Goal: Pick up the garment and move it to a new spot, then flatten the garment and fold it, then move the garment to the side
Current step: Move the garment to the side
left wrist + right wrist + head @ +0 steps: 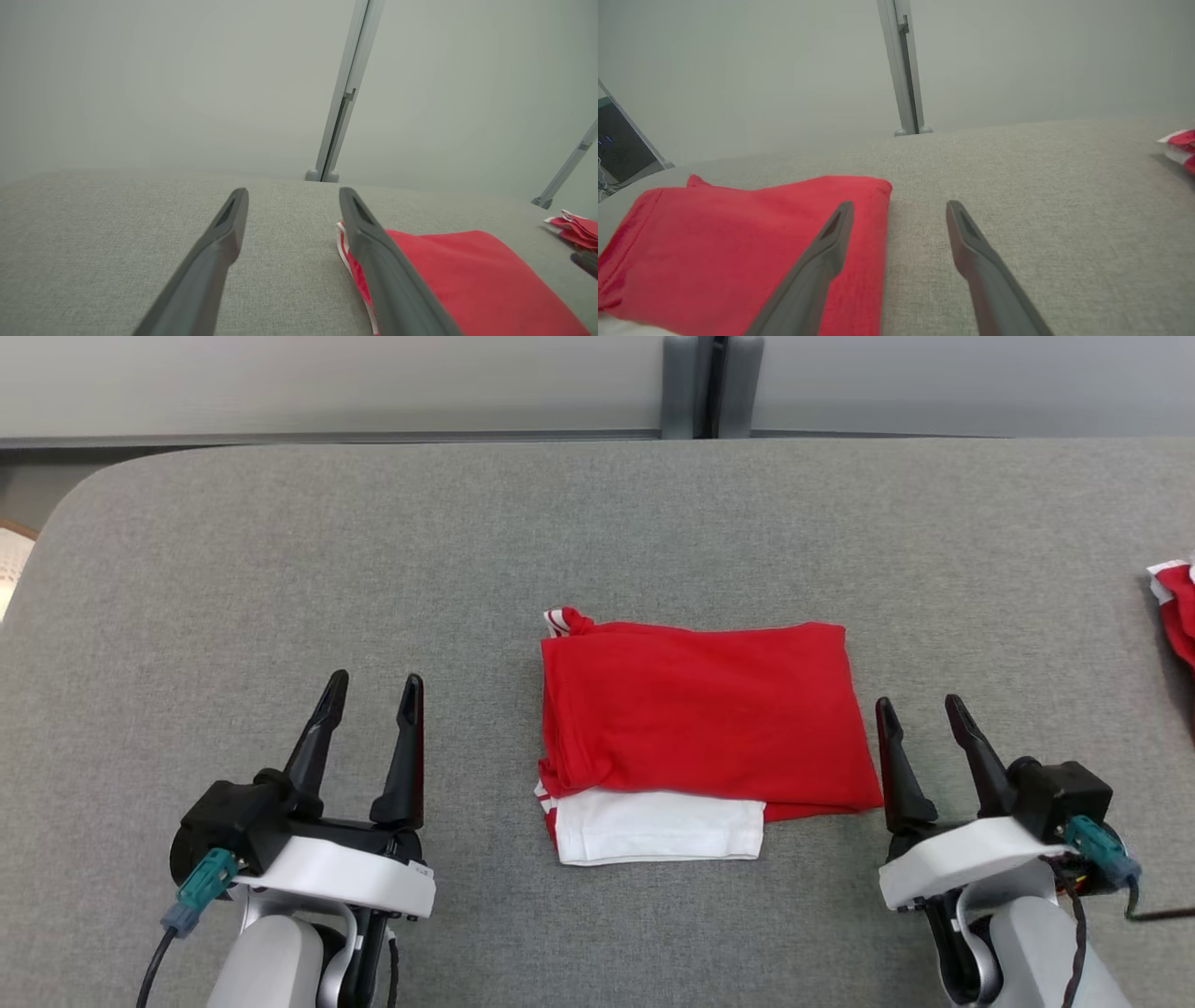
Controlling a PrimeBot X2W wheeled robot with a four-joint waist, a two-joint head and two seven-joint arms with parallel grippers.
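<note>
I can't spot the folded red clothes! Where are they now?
The folded red and white cloth garment lies mid-table on the grey fabric tabletop in the head view, between the left gripper and the right gripper, nearer the right one.

Your left gripper [292, 192] hangs over the grey fabric table [93, 242], fingers spread and empty. The folded red garment [467, 275] lies just to its right, partly behind one finger.

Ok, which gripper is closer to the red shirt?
Right. The right gripper sits just beside the right edge of the shirt; the left gripper stands well off its left edge.
</note>
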